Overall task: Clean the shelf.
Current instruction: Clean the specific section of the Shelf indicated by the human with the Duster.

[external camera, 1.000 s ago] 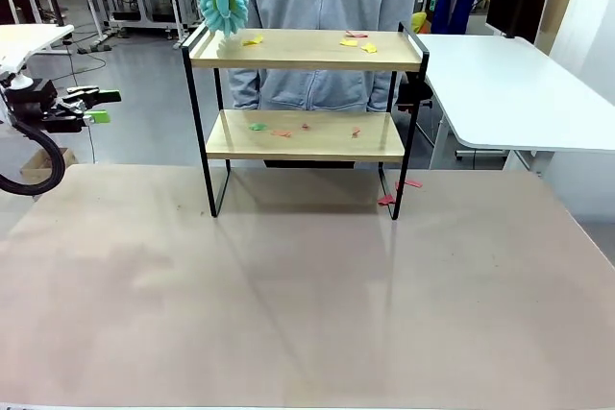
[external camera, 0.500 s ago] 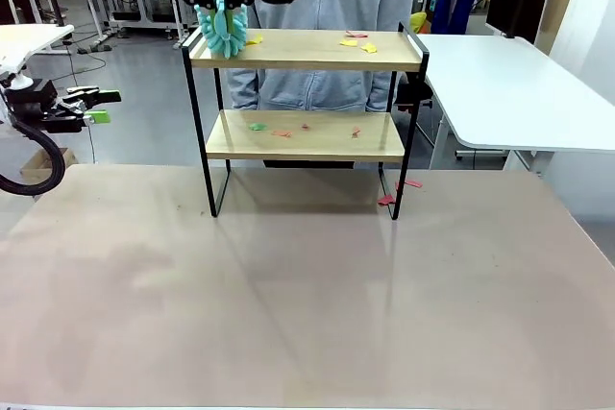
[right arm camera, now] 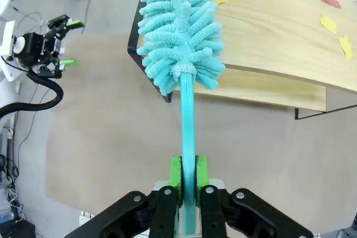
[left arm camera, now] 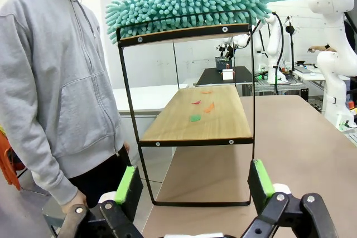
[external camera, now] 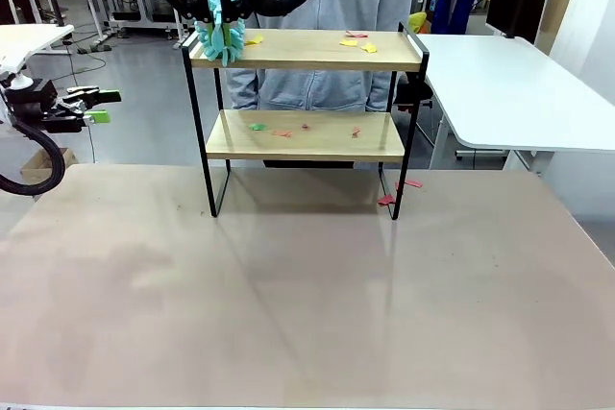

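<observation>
1. Between the left gripper's [left arm camera: 193, 182] wide-apart jaws, the shelf [left arm camera: 195, 118] stands well ahead.
2. Right gripper [right arm camera: 188, 172] jaws clamp a duster [right arm camera: 181, 43] handle; its head lies over the shelf's top-board end, just beyond.
3. Scraps [right arm camera: 329, 23] lie farther along.

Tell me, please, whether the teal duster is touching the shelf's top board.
Touching. The left wrist view shows the duster lying along the top board, its fibres draped over the edge with no gap.

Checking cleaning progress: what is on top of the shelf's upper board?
On the shelf, upper board: the teal duster at the left end, three yellow scraps and a red scrap. Anything beneath the duster is covered.
</observation>
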`<act>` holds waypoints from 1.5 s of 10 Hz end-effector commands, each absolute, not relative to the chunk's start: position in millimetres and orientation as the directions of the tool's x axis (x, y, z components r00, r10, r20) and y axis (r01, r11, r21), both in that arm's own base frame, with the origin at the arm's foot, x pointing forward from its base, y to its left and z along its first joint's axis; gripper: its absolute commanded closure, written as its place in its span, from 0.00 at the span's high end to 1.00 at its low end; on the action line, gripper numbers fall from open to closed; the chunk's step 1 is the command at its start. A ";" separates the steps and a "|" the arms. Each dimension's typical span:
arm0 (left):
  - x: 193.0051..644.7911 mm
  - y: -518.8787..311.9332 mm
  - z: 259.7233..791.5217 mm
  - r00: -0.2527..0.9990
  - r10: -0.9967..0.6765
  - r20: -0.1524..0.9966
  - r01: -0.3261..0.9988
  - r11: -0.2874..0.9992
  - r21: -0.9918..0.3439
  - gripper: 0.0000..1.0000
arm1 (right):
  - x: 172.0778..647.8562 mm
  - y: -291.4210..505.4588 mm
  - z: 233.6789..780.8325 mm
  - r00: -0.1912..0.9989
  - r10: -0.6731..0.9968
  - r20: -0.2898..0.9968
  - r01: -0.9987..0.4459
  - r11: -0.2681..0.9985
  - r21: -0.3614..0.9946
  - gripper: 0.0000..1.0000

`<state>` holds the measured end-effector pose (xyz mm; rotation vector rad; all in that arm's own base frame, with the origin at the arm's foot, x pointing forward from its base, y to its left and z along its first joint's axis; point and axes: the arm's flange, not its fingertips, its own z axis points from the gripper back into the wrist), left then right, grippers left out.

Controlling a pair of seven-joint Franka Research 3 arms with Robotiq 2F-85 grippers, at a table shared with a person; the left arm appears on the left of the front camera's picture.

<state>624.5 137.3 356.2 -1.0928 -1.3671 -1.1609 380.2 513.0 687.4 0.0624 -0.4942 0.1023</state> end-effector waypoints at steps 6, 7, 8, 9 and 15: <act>623.2 137.1 358.7 -0.103 0.035 0.994 0.987 0.130 0.098 1.00 | 372.0 474.5 685.8 0.895 0.057 0.442 -0.094 0.994 0.063 0.13; 623.2 137.1 358.7 -0.103 0.035 0.994 0.987 0.130 0.098 1.00 | 368.3 457.8 684.3 0.900 0.048 0.434 -0.086 0.994 0.069 0.13; 623.2 137.1 358.7 -0.103 0.035 0.994 0.987 0.130 0.098 1.00 | 367.2 439.9 682.3 0.905 0.047 0.422 -0.085 0.994 0.071 0.13; 623.2 137.1 358.7 -0.103 0.035 0.994 0.987 0.130 0.098 1.00 | 366.2 421.7 680.7 0.913 0.032 0.407 -0.072 0.994 0.084 0.13; 623.2 137.1 358.7 -0.103 0.035 0.994 0.987 0.130 0.098 1.00 | 356.3 320.0 666.5 0.925 -0.103 0.366 0.069 0.992 0.104 0.13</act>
